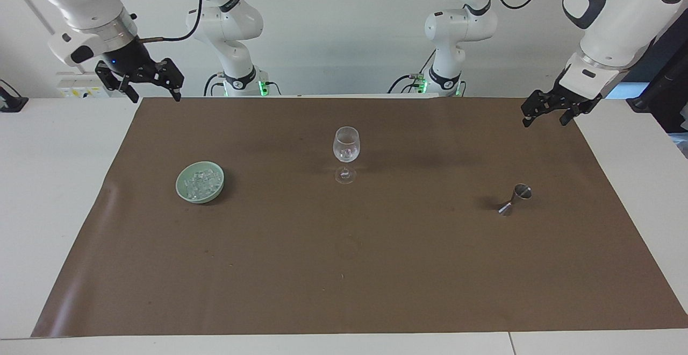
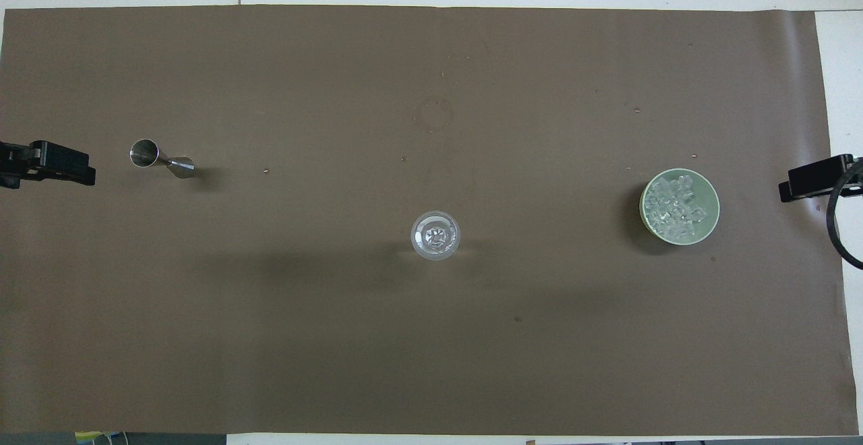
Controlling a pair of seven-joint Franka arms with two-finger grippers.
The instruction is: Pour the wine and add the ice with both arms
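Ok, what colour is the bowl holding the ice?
Pale green bowl, with whitish clear ice heaped inside; the overhead view shows it best.

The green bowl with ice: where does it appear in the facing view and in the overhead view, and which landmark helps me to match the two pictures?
Facing view: the green bowl lies left of centre, toward the right arm's end of the brown mat.
Overhead view: it lies at the right, beside the mat's edge.
Shared landmark: the wine glass stands mid-table in both views.
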